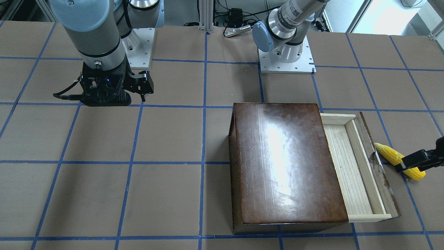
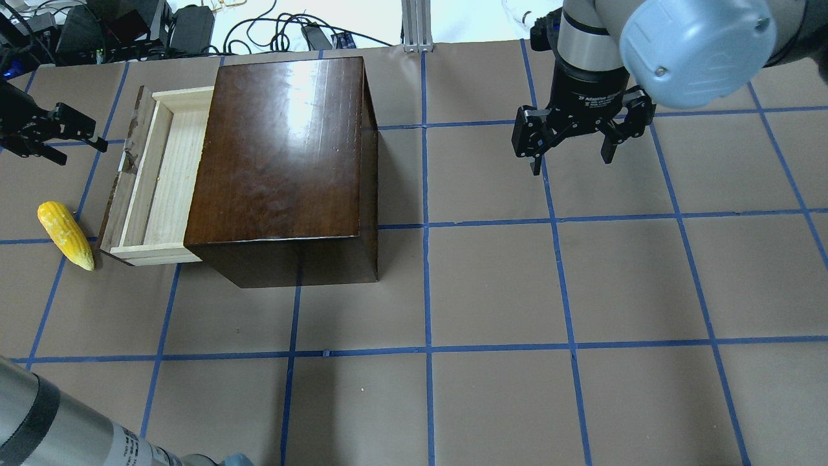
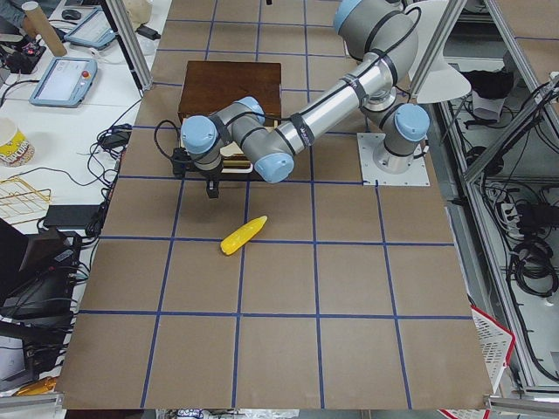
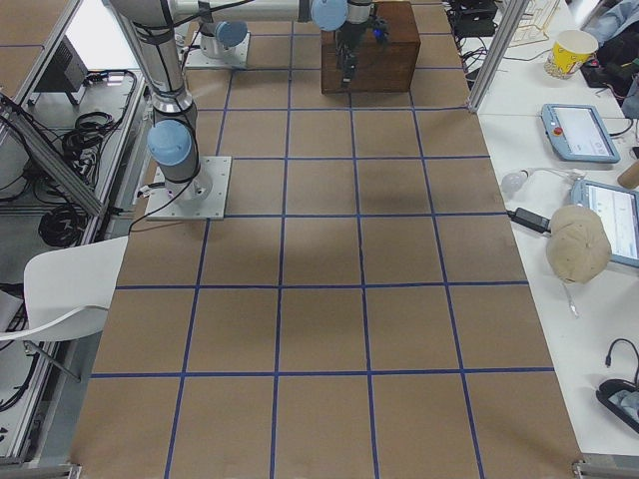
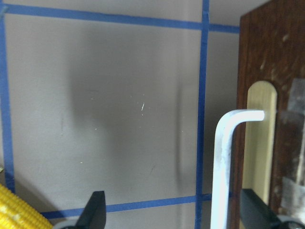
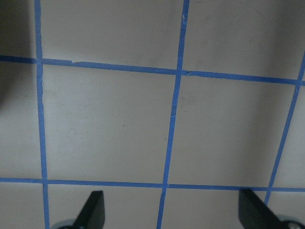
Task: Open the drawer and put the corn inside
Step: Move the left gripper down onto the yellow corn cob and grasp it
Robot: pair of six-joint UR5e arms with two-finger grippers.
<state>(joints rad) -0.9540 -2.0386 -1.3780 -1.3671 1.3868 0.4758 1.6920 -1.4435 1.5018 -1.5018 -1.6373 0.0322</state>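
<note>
Overhead exterior, left edge: the drawer (image 2: 162,169) is pulled out and the corn (image 2: 65,234) is laid beside its front. Jaws are held wide on the left gripper (image 2: 77,147), likely for pickup; the right gripper (image 2: 570,162) is parked wide, empty.

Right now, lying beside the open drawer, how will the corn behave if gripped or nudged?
The corn looks round and tapered, so a nudge probably rolls it in an arc. Its plastic-looking kerneled surface suggests it's stiff, light, grippable.

drawer (image 2: 162,175) juts from box (image 2: 284,142) | corn (image 2: 65,234) on table (image 2: 517,291) beside drawer
</note>
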